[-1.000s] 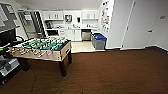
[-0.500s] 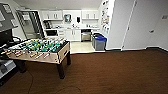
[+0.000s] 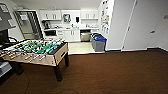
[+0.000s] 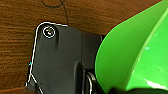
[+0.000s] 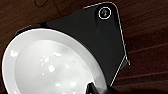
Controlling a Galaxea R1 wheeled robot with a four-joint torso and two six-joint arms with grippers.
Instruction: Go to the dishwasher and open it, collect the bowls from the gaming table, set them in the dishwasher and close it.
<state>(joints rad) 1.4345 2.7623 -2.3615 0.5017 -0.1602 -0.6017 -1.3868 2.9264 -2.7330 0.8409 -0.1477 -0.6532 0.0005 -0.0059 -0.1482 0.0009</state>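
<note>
We look across a dark brown carpet (image 3: 112, 72) toward a small kitchen at the far end of the room. The football table (image 3: 37, 53) stands on the carpet to our left, its green field (image 3: 40, 47) crossed by rods with handles; we cannot make out any bowl on it from here. Beyond it the carpet gives way to a pale kitchen floor (image 3: 80, 47), with white cabinets (image 3: 72, 35) under a counter and more white cabinets (image 3: 51, 14) on the wall above. The dishwasher (image 3: 85, 36) sits in the run of lower cabinets, to the right of the white doors, a grey steel front under a dark gap; we cannot tell from this far whether it is open. Just beside it, nearer to us, stand grey bins (image 3: 99, 43) with a blue top. A white wall and a white door (image 3: 142, 27) fill the right side. At the left wrist a green bowl (image 4: 135, 52) shows large, over the carpet, tilted; at the right wrist a white bowl (image 5: 50, 67) shows large, its hollow facing the camera. We cannot tell whether either tool is spread, pressed together or pinching a bowl's rim, since the fingers are too hard to make out.
</note>
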